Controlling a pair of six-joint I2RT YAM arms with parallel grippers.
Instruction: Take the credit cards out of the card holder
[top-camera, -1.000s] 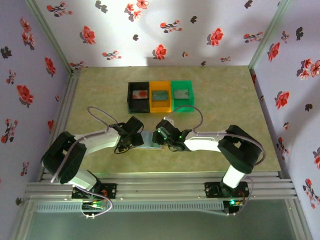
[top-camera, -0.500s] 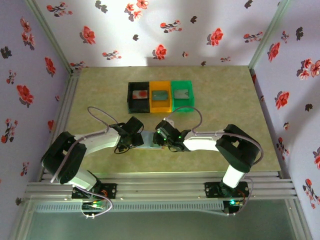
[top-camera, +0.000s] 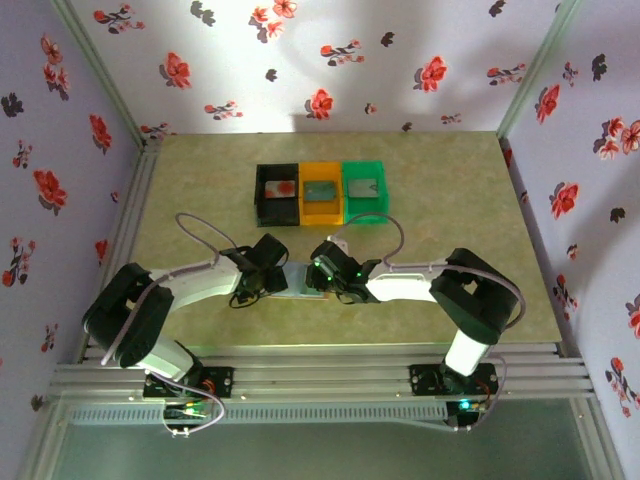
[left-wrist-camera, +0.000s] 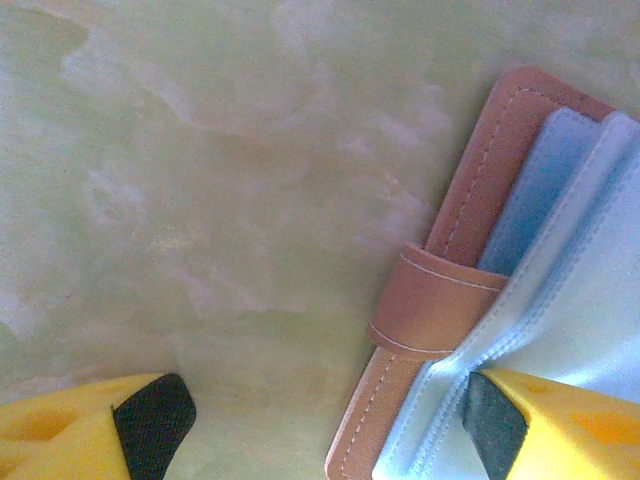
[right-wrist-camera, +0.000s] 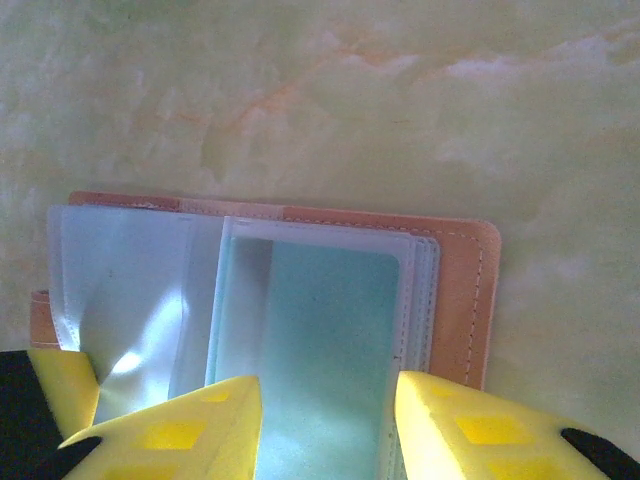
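Card holder (right-wrist-camera: 455, 290) lay open on tabletop (left-wrist-camera: 200, 150), left tool (left-wrist-camera: 322, 422) gaped wide, right tool (right-wrist-camera: 326, 420) straddled credit card (right-wrist-camera: 320, 320), grip not discernible

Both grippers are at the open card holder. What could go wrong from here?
1. The right gripper stands open astride the card, which sits inside a clear sleeve. Closing may pinch sleeve and card together and drag the whole card holder along.
2. The left gripper has one fingertip at the card holder's edge, the other over bare table. That hold-down may slip.
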